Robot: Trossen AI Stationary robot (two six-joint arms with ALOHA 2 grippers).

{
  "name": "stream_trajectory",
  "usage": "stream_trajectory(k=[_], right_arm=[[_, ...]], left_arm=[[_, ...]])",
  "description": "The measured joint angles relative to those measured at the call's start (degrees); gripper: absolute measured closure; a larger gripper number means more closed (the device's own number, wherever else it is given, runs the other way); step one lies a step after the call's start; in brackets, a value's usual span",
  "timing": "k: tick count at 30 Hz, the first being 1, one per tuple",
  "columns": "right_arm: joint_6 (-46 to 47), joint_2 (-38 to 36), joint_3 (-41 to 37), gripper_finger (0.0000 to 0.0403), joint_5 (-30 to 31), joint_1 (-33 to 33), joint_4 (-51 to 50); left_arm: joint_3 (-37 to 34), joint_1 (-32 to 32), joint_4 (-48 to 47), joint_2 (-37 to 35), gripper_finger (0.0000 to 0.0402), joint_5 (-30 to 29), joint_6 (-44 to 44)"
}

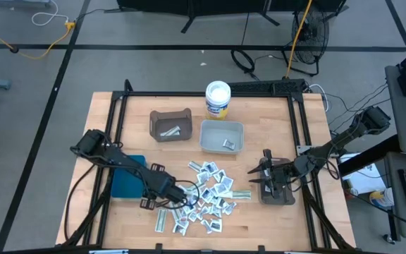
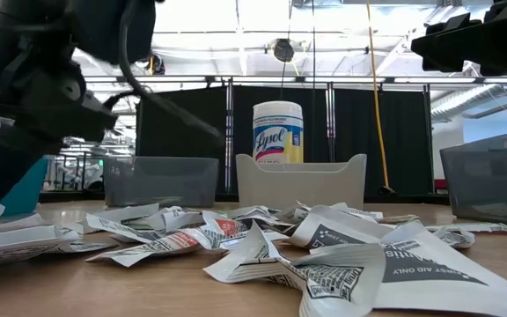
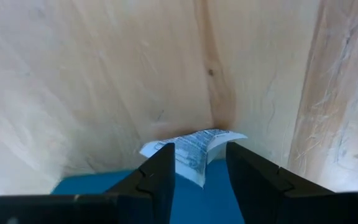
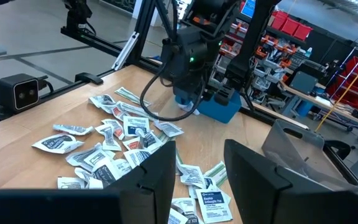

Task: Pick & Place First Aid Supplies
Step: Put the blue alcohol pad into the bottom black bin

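Note:
The first aid supplies (image 1: 208, 192) lie as a loose heap of small white packets on the wooden table, also in the low view (image 2: 262, 238). My left gripper (image 1: 175, 192) points steeply down between the heap and the blue bin (image 1: 127, 180), shut on one white packet (image 3: 194, 152). The left wrist view shows that packet (image 4: 187, 112) hanging under the gripper. My right gripper (image 4: 197, 180) stands level and open at the table's right, over a dark bin (image 1: 278, 194), with nothing between its fingers. My left gripper pinches the white printed packet (image 3: 191, 163) between its two fingers, coming from above and pointing steeply down. The packet is bent, and its free end (image 3: 219, 135) sticks out past the fingertips. It hangs clear of the table, beside the blue bin's edge (image 3: 104, 180).
At the back stand a brown bin (image 1: 171, 125) and a grey bin (image 1: 222, 136), each with a packet or two inside, and a white round wipes tub (image 1: 218, 99). A black frame (image 1: 298, 141) runs around the table. Bare wood lies near the front edge.

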Motion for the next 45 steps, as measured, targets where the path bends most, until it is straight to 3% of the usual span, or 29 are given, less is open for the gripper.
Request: stream_trajectory(k=[11,25,30,36,40,45], right_arm=[[0.01,0.00,0.00,0.0273,-0.03,0.00,-0.23],[0.00,-0.01,0.01,0.0273,-0.02,-0.02,-0.31],[0.00,0.00,0.01,0.0273,-0.01,-0.01,-0.39],[0.00,-0.02,0.00,0.0273,0.00,-0.01,-0.42],[0.01,0.00,0.01,0.0273,0.00,-0.02,-0.44],[0.91,0.00,0.02,0.0273,0.00,-0.02,-0.52]], left_arm=[[0.11,0.04,-0.20,4.01,0.0258,1.55,1.91],[1.19,0.68,-2.12,4.20,0.0372,2.20,1.08],[4.50,1.62,-3.24,4.20,0.0395,-0.15,1.32],[11.50,3.12,-1.82,4.20,0.0388,-8.12,1.91],[17.70,4.39,6.51,4.20,0.0384,-13.97,5.69],[20.85,6.41,28.65,4.14,0.0395,-14.85,14.76]])
